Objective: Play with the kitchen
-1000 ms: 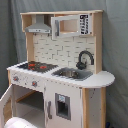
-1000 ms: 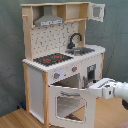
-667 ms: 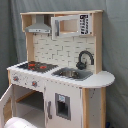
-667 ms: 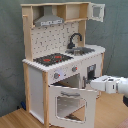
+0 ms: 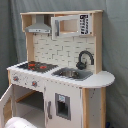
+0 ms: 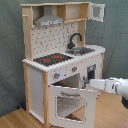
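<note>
The kitchen (image 6: 62, 60) stood against a grey curtain and filled most of both exterior views, its hob (image 6: 52, 59) with the red rings left of centre in the second exterior view and the black faucet (image 6: 75, 40) over the sink (image 6: 85, 50) just right of it. The oven door (image 6: 70, 102) hung open at the lower middle of that frame, swung out toward the camera on the wooden floor (image 6: 15, 120).

The arm came in from the right edge, and the gripper (image 6: 91, 83) sat at the door's upper right corner, close below the knobs (image 6: 56, 76). I couldn't tell whether its fingers were spread or closed, or whether they actually touched the door.

In the first exterior view only a pale rounded shape (image 5: 17, 123) showed at the bottom left, probably part of the arm.

The risk I saw was the door: pushing down on its edge could strain the hinges, or a sideways shove could shift or tip the whole light toy unit.
</note>
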`<state>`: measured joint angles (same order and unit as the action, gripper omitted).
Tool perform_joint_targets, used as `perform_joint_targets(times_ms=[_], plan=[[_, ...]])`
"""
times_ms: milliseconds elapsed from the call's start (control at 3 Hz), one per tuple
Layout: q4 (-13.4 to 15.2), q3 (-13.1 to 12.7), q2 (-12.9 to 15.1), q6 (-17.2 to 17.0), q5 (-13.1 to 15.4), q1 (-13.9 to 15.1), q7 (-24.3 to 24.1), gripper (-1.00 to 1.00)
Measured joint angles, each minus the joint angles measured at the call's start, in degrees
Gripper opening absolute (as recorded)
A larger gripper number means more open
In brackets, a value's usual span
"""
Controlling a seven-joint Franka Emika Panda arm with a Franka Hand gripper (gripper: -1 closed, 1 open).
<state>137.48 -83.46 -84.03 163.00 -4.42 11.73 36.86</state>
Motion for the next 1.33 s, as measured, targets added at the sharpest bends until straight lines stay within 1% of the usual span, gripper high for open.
perform_joint_targets(times_ms=[667,1333], plan=[[-0.2,-1.4,-0.5,4.9,0.0,2.4,-11.9,1.0],[-0.2,-3.6,-0.6,9.4,0.0,5.0,-24.1,1.0]])
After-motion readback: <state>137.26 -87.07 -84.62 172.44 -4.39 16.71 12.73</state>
